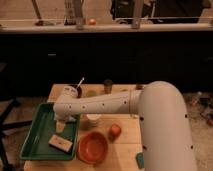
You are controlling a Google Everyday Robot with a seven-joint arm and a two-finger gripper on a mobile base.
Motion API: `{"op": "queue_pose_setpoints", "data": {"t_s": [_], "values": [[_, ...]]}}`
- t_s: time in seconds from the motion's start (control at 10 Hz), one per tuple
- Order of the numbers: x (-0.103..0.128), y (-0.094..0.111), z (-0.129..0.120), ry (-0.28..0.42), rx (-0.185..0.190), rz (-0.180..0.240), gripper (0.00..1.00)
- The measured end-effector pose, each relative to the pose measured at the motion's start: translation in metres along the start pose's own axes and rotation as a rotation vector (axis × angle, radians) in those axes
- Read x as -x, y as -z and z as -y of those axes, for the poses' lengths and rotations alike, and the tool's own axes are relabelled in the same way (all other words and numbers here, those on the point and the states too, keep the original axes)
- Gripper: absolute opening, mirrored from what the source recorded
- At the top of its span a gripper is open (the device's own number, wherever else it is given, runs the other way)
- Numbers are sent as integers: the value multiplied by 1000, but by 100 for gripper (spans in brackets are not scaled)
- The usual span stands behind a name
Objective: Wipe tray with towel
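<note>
1. Hanging from the far end of the white arm [100, 104], the gripper [60, 126] is held over the rear half of the tray [37, 134], close to its right rim.
2. Its fingers are spread wide and nothing is seen held between them. Contact with the tray floor cannot be confirmed.
3. The tray is placed on the left part of the wooden table [125, 146], with its long side running front to back.
4. A tan block [60, 143] is seen lying inside the tray near the front right corner, just in front of the gripper and apart from it.
5. The towel cannot be picked out. The tray area under the arm is hidden.
6. An orange bowl [92, 148] is placed just beside the tray's front right corner.
7. A white cup [93, 119] is seen behind the bowl, with its top covered by the arm.
8. A round orange fruit [115, 131] is seen to the right of the cup, near the bowl.
9. A teal sponge [140, 160] is glimpsed at the front right, mostly covered by the robot's body.
10. A dark cup [107, 85] is stood at the table's back edge.
</note>
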State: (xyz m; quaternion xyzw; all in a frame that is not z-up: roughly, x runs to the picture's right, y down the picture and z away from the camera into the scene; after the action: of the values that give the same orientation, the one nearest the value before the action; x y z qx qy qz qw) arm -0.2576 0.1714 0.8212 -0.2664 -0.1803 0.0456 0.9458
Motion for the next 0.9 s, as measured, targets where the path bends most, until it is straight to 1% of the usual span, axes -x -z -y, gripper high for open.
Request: {"op": "queue_pose_setpoints", "data": {"t_s": [0.1, 0.3, 0.7, 0.9], "values": [[-5, -7, 1, -14, 14, -2, 80], [-8, -15, 4, -29, 27, -5, 80], [-8, -21, 15, -26, 30, -13, 80], [-10, -27, 17, -26, 41, -16, 80]]}}
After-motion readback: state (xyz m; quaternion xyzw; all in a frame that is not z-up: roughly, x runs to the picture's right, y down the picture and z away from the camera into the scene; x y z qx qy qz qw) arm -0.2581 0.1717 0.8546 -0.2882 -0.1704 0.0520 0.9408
